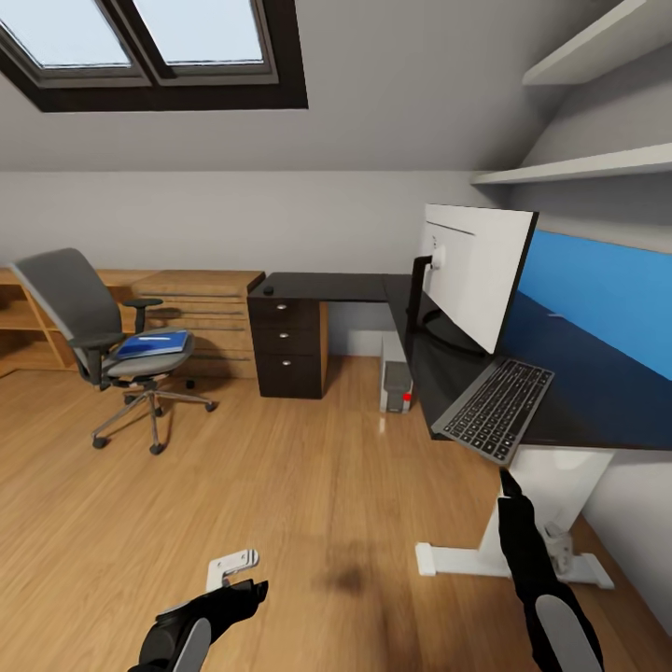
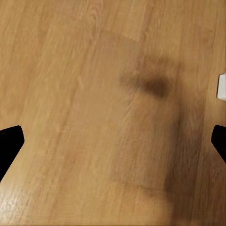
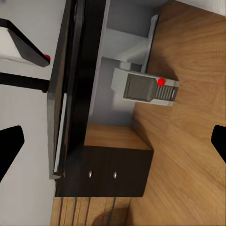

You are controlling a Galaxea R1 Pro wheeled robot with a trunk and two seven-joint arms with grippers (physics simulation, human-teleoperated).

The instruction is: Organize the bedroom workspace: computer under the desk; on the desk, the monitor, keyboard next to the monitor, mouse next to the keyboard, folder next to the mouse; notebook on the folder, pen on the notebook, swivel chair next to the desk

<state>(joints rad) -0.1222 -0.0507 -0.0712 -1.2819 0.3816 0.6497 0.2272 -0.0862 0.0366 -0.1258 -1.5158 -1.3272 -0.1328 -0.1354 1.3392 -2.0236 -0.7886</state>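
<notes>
The grey swivel chair [image 1: 101,341] stands on the wood floor at the left, away from the desk, with the blue folder [image 1: 153,343] flat on its seat. On the black L-shaped desk [image 1: 347,286] the monitor [image 1: 478,271] shows its white back, and the keyboard [image 1: 496,409] lies at the front edge. The small dark mouse [image 1: 269,290] sits at the desk's far left end. The grey computer [image 1: 397,378] [image 3: 148,88] stands under the desk. My left gripper [image 1: 245,590] [image 2: 113,141] is open over bare floor. My right gripper [image 1: 509,485] [image 3: 113,141] is open below the keyboard. What looks like the pen lies on the folder.
A black drawer unit [image 1: 287,345] [image 3: 108,172] stands under the desk's left end, with low light-wood shelf units [image 1: 201,308] beside it. The desk's white leg and foot [image 1: 523,555] are close to my right arm. Wall shelves [image 1: 579,168] hang above a blue panel [image 1: 607,280].
</notes>
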